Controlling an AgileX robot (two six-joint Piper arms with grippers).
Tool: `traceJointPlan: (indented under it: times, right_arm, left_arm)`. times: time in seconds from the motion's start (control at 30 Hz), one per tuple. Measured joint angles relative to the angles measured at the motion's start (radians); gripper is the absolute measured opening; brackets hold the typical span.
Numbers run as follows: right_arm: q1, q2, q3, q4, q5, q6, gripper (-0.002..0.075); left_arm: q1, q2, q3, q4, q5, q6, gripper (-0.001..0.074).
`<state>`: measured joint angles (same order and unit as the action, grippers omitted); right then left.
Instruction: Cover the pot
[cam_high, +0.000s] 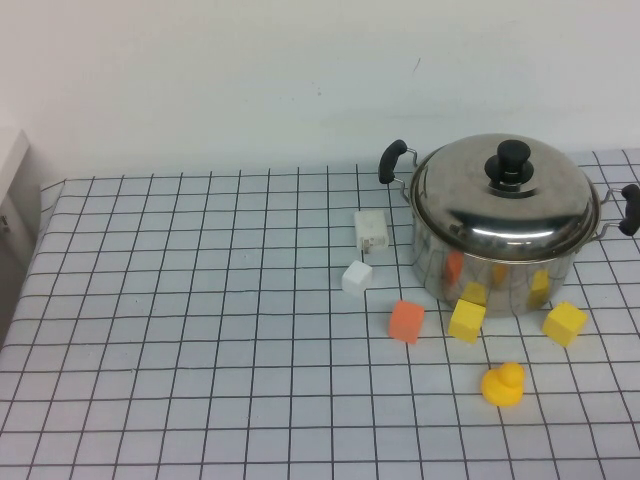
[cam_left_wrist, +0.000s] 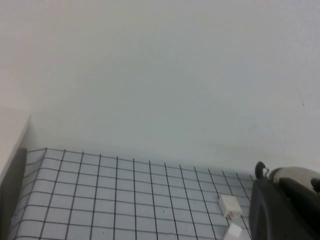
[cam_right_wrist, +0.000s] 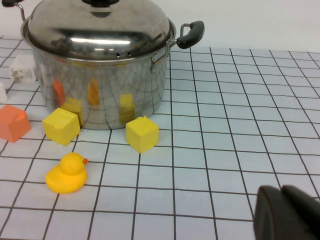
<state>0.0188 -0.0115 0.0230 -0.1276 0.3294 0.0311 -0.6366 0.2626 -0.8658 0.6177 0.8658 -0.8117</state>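
The steel pot (cam_high: 500, 272) with black side handles stands at the back right of the checked table. The domed steel lid (cam_high: 500, 200) with a black knob (cam_high: 511, 160) sits on its rim, closing it. The pot also shows in the right wrist view (cam_right_wrist: 100, 95) with the lid (cam_right_wrist: 100, 30) on it. My right gripper (cam_right_wrist: 281, 200) is shut and empty, low over the table well away from the pot. My left gripper (cam_left_wrist: 272, 192) is shut and empty, raised, with the lid's edge (cam_left_wrist: 297, 174) behind it. Neither gripper shows in the high view.
In front of the pot lie an orange block (cam_high: 406, 321), two yellow blocks (cam_high: 466, 320) (cam_high: 564, 323) and a yellow duck (cam_high: 503, 384). A white cube (cam_high: 356, 277) and a white block (cam_high: 371, 229) lie to the pot's left. The wall is close behind.
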Motion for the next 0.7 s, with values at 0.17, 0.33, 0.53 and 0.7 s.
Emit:
traceJointPlan:
  times: [0.17, 0.33, 0.53, 0.7]
  right_arm:
    - [0.000, 0.000, 0.000, 0.000, 0.000, 0.000, 0.0009]
    - [0.000, 0.000, 0.000, 0.000, 0.000, 0.000, 0.0009]
    - [0.000, 0.000, 0.000, 0.000, 0.000, 0.000, 0.0009]
    - [0.000, 0.000, 0.000, 0.000, 0.000, 0.000, 0.0009]
  left_arm:
    - [0.000, 0.000, 0.000, -0.104, 0.003, 0.085, 0.0000]
    - [0.014, 0.000, 0.042, -0.201, -0.050, 0.243, 0.0000]
    - [0.219, 0.000, 0.112, -0.376, -0.095, 0.419, 0.0000]
    - [0.427, -0.017, 0.179, -0.479, -0.140, 0.553, 0.0000]
